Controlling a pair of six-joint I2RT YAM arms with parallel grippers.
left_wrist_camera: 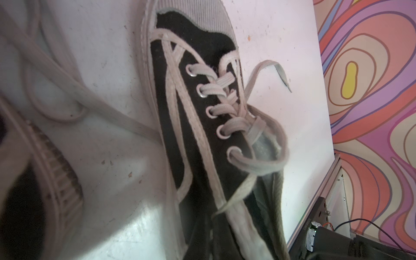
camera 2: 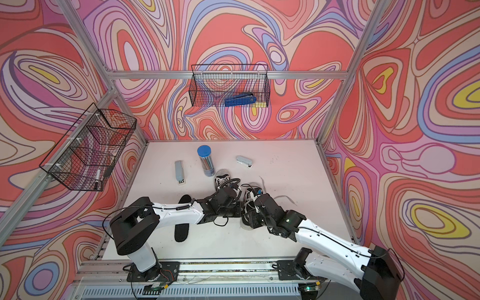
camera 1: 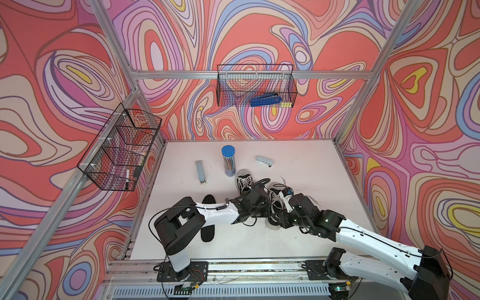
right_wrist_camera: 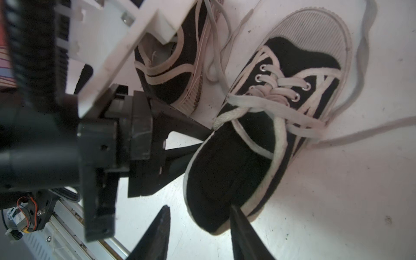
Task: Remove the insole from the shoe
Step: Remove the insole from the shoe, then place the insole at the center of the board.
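- A back basket (camera 1: 233,88) of black wire hangs on the rear wall. A blue stapler (camera 1: 265,100) lies in it towards one end, with a yellow pad (camera 1: 285,104) just beside it.
- A side basket (camera 1: 117,145), also wire, hangs on the robot's left wall and is split into compartments. The one nearest the robot holds a marker (camera 1: 127,178) standing on end; what the others hold cannot be told.
- A clear tube (camera 1: 228,161) with a blue lid stands upright on the white table (camera 1: 311,168), packed with coloured pencils (camera 1: 229,166).
- The shoe (right_wrist_camera: 281,90), black canvas with white laces, lies on the table between the two arms. The dark insole (right_wrist_camera: 225,162) sits inside it, seen through the opening.
- The left gripper (right_wrist_camera: 207,136) is closed, its fingertips pinching the collar rim of the shoe.
- The right gripper (right_wrist_camera: 199,208) has its jaws apart at the heel, one finger at the opening and the other outside; it holds nothing.
- A second shoe (camera 1: 244,181) lies just beside the tube.
- A loose insole (camera 1: 207,220) lies flat under the left arm.
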